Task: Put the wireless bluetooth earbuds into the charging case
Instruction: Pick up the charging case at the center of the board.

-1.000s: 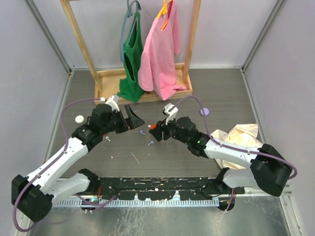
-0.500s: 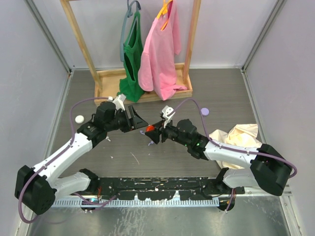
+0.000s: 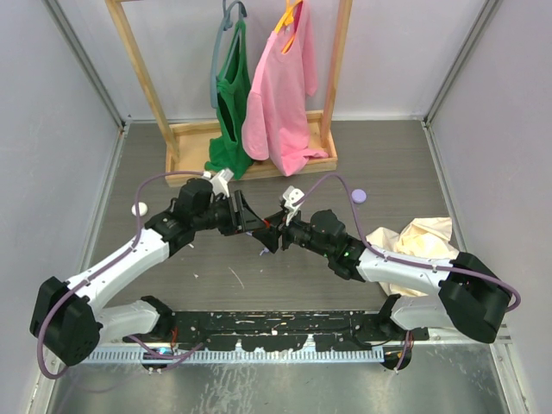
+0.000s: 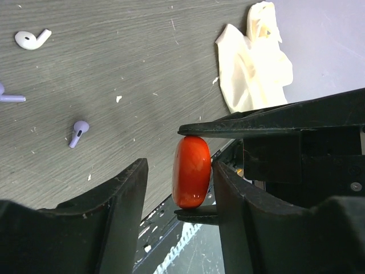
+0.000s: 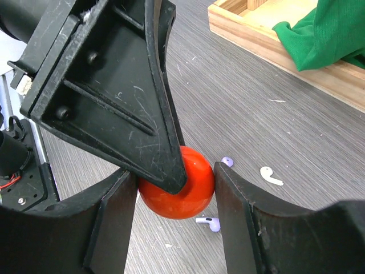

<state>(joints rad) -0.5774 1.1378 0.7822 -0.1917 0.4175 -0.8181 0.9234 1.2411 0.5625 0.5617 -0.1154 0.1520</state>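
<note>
Both wrist views, plainer than overhead: charging case (image 5: 177, 191) between right jaws.

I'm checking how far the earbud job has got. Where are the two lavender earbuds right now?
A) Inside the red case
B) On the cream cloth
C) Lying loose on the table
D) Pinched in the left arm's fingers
C: the left wrist view shows both lavender earbuds lying on the table, apart from the red case, which the right gripper holds between its fingers.

mid-table: left tool (image 4: 178, 171) and right tool (image 5: 175, 176) crossed round charging case (image 4: 193, 171) | behind: wooden rack (image 3: 185, 136) | right: cloth (image 3: 418, 237) | open: far-right table (image 3: 392, 155)
</note>
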